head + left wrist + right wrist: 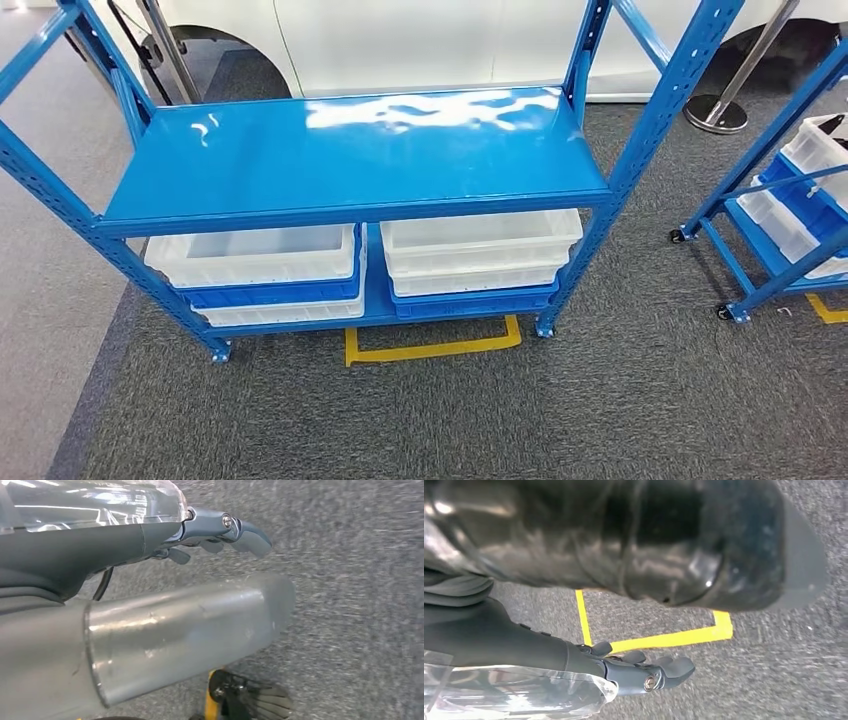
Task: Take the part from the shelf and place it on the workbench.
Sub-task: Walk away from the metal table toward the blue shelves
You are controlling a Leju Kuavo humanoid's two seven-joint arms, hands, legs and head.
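A blue metal shelf (350, 150) stands straight ahead in the head view, its glossy top board bare. On its bottom level sit stacked white bins (255, 255) (480, 240) on blue ones (275, 293); the top white bins look empty. My left hand (220, 530) hangs over grey carpet with its fingers loosely stretched and nothing in them. My right hand (639, 670) hangs the same way above the carpet, empty, near a yellow tape mark (674, 639).
A second blue shelf (790, 220) on castors with white and blue bins stands at the right. Yellow floor tape (432, 348) marks the spot before the near shelf. A stanchion base (716, 113) and a white car body (420, 40) lie behind.
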